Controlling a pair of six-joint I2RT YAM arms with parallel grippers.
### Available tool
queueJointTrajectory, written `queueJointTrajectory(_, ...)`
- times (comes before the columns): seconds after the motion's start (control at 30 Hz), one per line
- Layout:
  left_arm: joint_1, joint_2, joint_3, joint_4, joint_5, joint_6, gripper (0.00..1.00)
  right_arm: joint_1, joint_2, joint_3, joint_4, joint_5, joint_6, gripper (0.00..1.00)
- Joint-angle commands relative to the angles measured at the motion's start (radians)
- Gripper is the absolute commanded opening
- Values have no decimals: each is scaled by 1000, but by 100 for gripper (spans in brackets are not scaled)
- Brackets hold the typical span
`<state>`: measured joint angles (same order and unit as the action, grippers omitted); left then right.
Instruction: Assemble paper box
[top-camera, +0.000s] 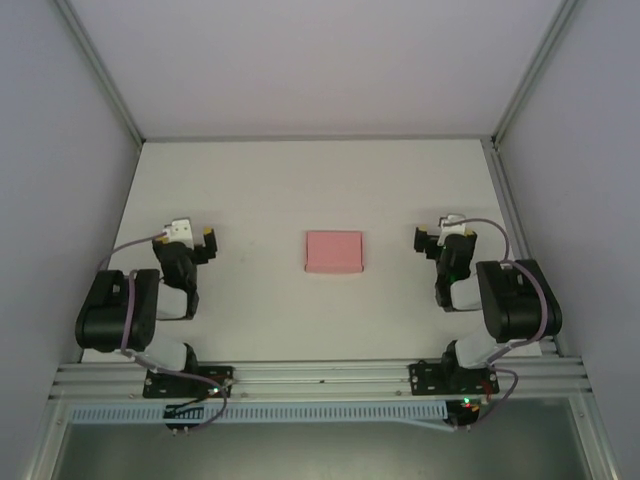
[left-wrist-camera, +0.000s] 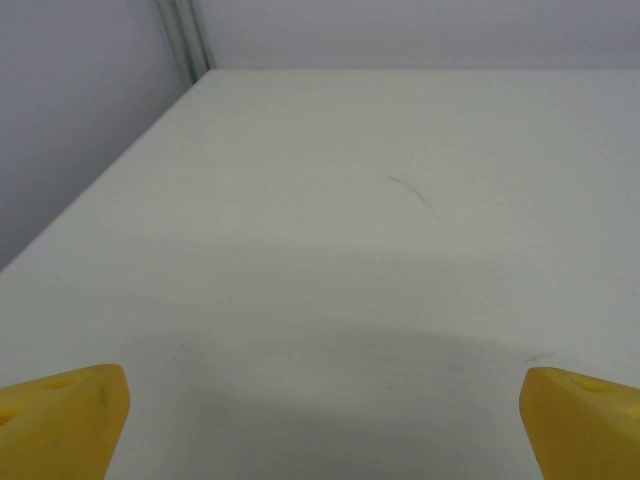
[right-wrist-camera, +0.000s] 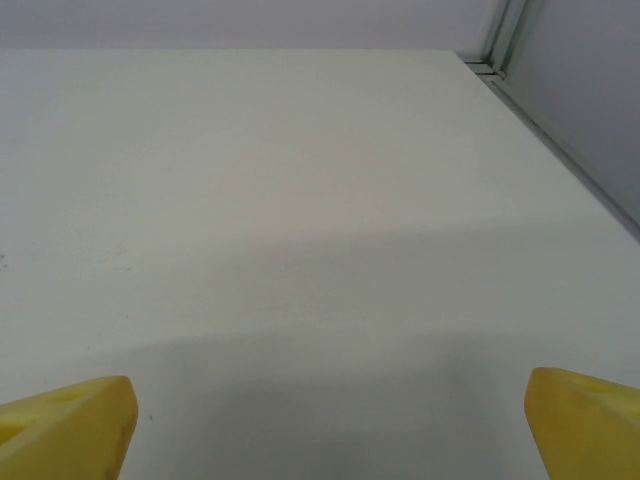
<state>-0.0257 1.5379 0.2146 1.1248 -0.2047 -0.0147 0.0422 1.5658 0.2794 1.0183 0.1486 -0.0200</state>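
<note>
The paper box (top-camera: 334, 252) is a flat pink rectangular card piece lying on the white table (top-camera: 300, 180), midway between the two arms. My left gripper (top-camera: 193, 237) hovers well to its left, jaws wide open and nothing between them. In the left wrist view its yellow fingertips (left-wrist-camera: 62, 420) frame bare table. On the other side of the box, at about the same distance, my right gripper (top-camera: 437, 237) also stands open with nothing in it. Its yellow fingertips (right-wrist-camera: 66, 428) likewise frame bare white surface in the right wrist view.
Grey walls with aluminium corner posts (top-camera: 100, 75) close the table in on the left, right and back. An aluminium rail (top-camera: 320, 378) carrying both arm bases runs along the near edge.
</note>
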Motion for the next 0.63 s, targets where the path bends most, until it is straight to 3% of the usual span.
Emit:
queueJointTrajectory(0.0,2,4,45,68,87,41,100,-48,-11,61,-27,-96,68,100)
queueJointTrajectory(0.07,3,7,46,70,85,44,100,-46,11,45,44,-89,71,100)
queueJointTrajectory(0.13,3,3,48,61,87,42,100,-45,-12,64,-32,-96,66,100)
queueJointTrajectory(0.23,3,5,48,64,86,44,100,-45,3,46,28,-99,63,100)
queueJointTrajectory(0.6,3,4,48,63,87,45,100,-45,-5,59,-8,-99,61,100)
